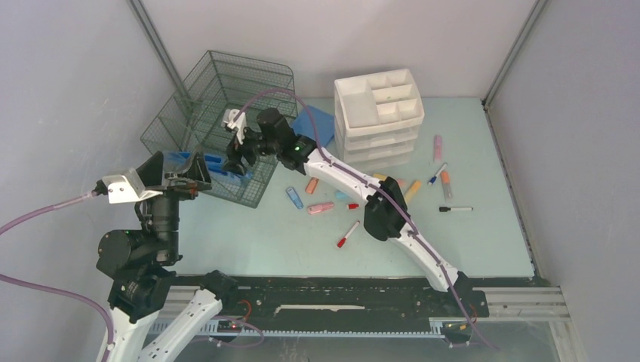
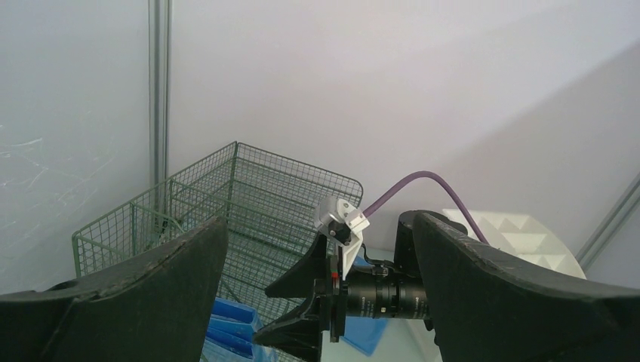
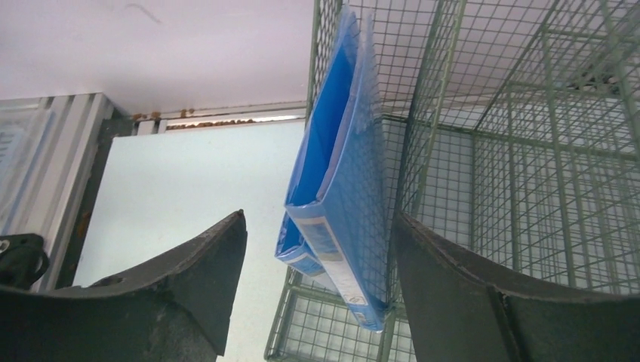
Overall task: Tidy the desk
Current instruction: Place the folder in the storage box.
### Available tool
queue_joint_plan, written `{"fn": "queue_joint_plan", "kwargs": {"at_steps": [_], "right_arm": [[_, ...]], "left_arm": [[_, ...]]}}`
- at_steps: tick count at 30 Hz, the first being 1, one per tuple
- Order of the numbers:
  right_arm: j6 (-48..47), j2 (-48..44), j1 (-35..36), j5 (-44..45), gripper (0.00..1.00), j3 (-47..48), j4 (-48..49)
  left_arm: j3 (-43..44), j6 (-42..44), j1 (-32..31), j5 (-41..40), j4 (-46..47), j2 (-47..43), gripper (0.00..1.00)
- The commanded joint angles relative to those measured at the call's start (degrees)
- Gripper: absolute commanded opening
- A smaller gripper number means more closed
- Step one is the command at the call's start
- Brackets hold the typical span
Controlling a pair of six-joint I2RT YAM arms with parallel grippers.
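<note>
Two claws; right gripper [image 3: 318, 217] first, state? (A)

Released. Fingers spread wide, straddling the blue folder [image 3: 340, 151] that stands on edge, partway in the wire rack [image 3: 521, 136]. One finger looks close to the mesh and the other has a clear gap. Not gripping. (B)

And the left gripper [image 2: 318, 219]? (A)

Also spread wide, nothing in it, raised off to the side and aimed at the rack. (B)

Step in hand? (A)

My guess is seating or fetching that folder in the rack's lower tier; can't tell which. Either way, centre the fingers on the folder's flat faces and keep the tips clear of the wire. Close slowly, since thin plastic will likely flex and slip. (B)

Where's the desk [image 1: 490, 234]? (A)

It's the pale green top under everything. Rack at far left, white drawer unit [image 1: 377, 113] at far centre, loose markers [image 1: 348, 234] scattered across the middle. Plenty left to sort, I'd say. (B)
</note>
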Motion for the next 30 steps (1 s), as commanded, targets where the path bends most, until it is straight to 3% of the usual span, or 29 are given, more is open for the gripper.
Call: {"fn": "queue_joint_plan", "kwargs": {"at_steps": [1,7,20,26,30], "right_arm": [[-1.64,0.05,0.77,4.71,0.75,2.45,4.02],[-4.18,1.68,1.59,4.12,0.59,3.40,5.06],[-4.94,2.08,1.52,3.04,0.59,2.65,5.85],[-6.46,3.26,1.80,2.12,0.44,2.11,7.96],[-7.90,3.52,2.02,1.37,0.38,1.76,9.24]], "left_arm": [[-0.40,-0.70,0.61,1.00,1.42,-0.06,1.00],[-0.47,-0.64,0.74,1.24,1.09,0.28,1.00],[-0.85,-0.99,1.71,2.15,1.16,0.52,1.00],[-0.95,-0.99,1.84,1.80,1.17,0.52,1.00],[-0.91,-0.81,2.08,1.91,1.17,0.76,1.00]]}}
